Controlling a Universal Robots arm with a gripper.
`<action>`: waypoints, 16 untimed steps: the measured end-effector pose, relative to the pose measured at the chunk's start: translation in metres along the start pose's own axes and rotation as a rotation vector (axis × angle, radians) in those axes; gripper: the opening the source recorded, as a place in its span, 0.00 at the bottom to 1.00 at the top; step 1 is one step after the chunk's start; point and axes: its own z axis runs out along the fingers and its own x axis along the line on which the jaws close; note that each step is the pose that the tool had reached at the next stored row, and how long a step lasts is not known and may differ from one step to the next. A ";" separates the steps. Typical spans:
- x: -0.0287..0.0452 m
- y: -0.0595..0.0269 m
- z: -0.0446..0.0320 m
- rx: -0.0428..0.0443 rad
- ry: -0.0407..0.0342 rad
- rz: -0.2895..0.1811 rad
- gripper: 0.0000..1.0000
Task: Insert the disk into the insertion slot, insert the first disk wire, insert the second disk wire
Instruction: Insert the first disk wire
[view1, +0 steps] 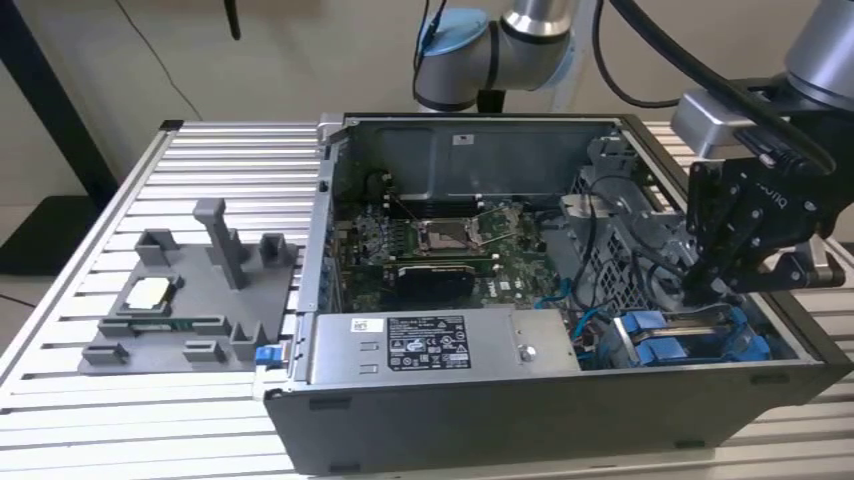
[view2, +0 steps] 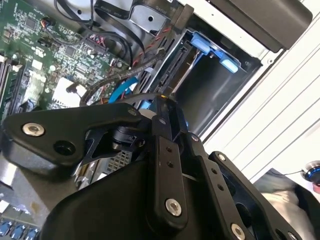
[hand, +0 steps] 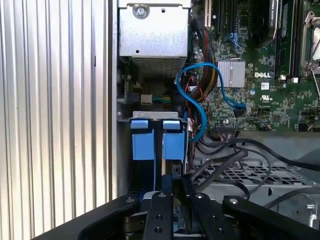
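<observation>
A plain beige wall (view1: 294, 60) backed the scene, with a dark post (view1: 54, 100) at the exterior view's left. A table of ribbed aluminium slats (view1: 200, 150) filled the foreground and carried an open computer case (view1: 534, 420) lying on its side. The robot arm (view1: 534, 40) rose behind the case and was cut off by the frame edge. On the slats at the exterior view's left sat a grey moulded fixture tray (view1: 160, 330), apart from the case.

Inside the case a labelled power-supply box (view1: 427, 345) lay along the near wall, with the green motherboard (view1: 441, 235) beyond it. The insertion slot (view2: 215, 85) was at the case's corner on the exterior view's right. The disk (view2: 186, 66) stood on edge in it between blue plastic tabs (hand: 141, 140).

The gripper (view1: 705, 292) hung over that slot. Its fingers (hand: 161, 205) were drawn narrow, nearly together. A bright blue cable (hand: 197, 95) looped across the board beside the bay. Black cables (hand: 220, 160) ran over a perforated metal cage (hand: 240, 172) towards the fingertips. The gripper's own body hid whether any of them was pinched, and it also hid most of the disk's face.
</observation>
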 end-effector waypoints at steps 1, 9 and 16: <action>0.0000 -0.0002 0.0005 0.0000 0.0020 0.000 0.19; 0.0000 -0.0016 0.0059 0.0000 0.0278 0.000 0.19; -0.0001 -0.0091 0.0138 0.0000 0.0387 0.000 0.19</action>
